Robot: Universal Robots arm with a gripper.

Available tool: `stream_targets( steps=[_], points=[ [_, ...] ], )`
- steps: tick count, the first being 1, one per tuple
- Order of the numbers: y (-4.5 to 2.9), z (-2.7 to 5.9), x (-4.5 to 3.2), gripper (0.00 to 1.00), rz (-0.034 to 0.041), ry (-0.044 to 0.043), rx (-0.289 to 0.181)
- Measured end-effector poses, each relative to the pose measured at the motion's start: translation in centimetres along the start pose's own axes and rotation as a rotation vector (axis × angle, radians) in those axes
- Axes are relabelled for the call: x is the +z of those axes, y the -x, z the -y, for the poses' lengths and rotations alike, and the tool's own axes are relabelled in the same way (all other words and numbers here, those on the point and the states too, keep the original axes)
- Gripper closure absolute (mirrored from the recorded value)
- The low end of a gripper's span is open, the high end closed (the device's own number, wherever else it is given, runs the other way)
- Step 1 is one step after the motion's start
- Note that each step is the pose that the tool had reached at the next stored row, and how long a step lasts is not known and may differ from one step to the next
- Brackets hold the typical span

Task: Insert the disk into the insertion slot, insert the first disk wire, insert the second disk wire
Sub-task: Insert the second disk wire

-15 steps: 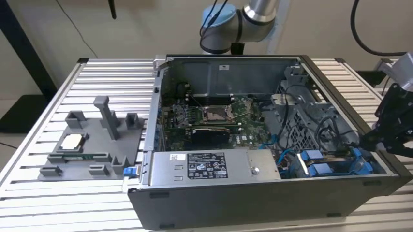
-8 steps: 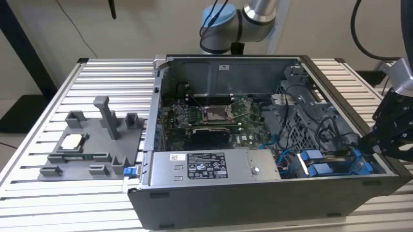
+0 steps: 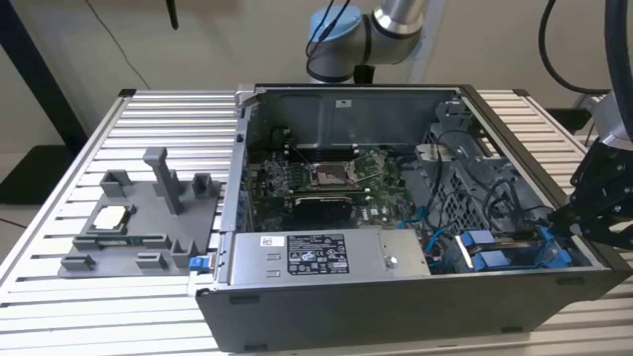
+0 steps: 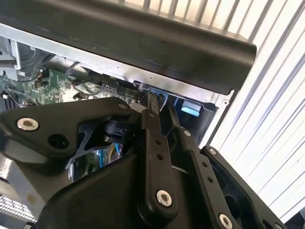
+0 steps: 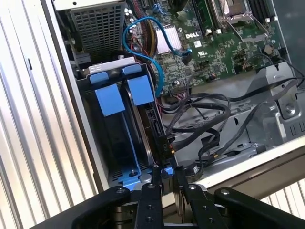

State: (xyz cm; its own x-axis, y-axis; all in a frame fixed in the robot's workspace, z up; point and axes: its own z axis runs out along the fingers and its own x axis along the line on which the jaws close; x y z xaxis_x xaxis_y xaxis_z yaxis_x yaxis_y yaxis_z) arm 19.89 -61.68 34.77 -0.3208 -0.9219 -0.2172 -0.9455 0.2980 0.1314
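Note:
An open computer case lies on the slatted table. In its corner at the exterior view's right sits the insertion slot, a dark metal bay with blue plastic edges. The disk's blue carrier tabs stand inside the bay, and the drive's dark edge faces the cables. My gripper hovers at the bay's open end. Its fingers stand close together on a black wire connector at the disk's edge. Loose black wires coil right beside it.
The grey labelled power-supply box lies along the case's near side, and the green motherboard fills the middle. A grey plastic fixture tray stands on the table at the exterior view's left. A blue cable loops above the bay.

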Motion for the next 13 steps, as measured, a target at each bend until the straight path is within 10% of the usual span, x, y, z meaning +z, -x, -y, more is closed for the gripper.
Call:
stream_targets(
  steps=[8,13],
  points=[
    [-0.02,0.01,0.10,0.84,0.0365,0.0067,0.020],
    [-0.01,-0.01,-0.04,0.84,0.0407,0.0074,0.025]
  ],
)
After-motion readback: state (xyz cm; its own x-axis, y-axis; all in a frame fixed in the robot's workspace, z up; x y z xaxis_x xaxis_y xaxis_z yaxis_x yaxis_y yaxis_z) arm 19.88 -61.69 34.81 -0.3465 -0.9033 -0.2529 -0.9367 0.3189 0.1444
